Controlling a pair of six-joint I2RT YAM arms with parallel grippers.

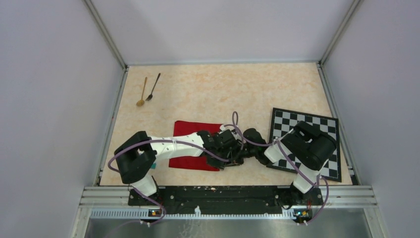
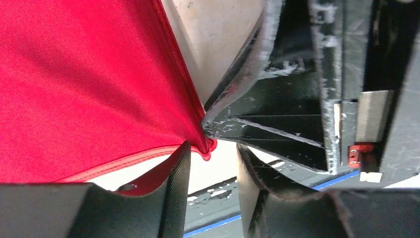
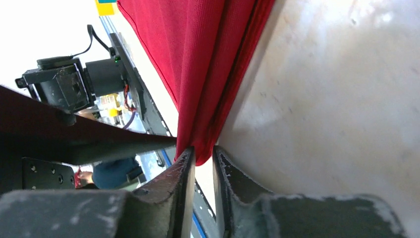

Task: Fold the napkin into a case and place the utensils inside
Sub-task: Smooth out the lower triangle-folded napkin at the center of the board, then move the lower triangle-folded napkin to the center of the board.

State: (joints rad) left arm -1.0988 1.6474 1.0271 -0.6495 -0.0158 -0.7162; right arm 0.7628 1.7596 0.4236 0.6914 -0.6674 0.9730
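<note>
The red napkin (image 1: 190, 130) lies partly folded at the table's middle front, with my left arm across it. In the left wrist view the napkin (image 2: 84, 84) is pulled taut to a corner (image 2: 209, 147) just above my fingertips. My left gripper (image 2: 213, 161) is open, and that corner sits at its gap without being pinched. My right gripper (image 3: 202, 154) is slightly open at the napkin's corner (image 3: 204, 144), with the cloth (image 3: 198, 59) in folds. In the top view both grippers (image 1: 236, 151) meet at the napkin's right edge. The gold spoon (image 1: 142, 93) and the black spoon (image 1: 153, 88) lie at the far left.
The black-and-white chequered mat (image 1: 302, 130) lies at the right under my right arm. A small teal block (image 1: 154, 166) shows beside my left arm. A yellow block (image 3: 105, 7) shows at the top of the right wrist view. Walls close in the table's sides.
</note>
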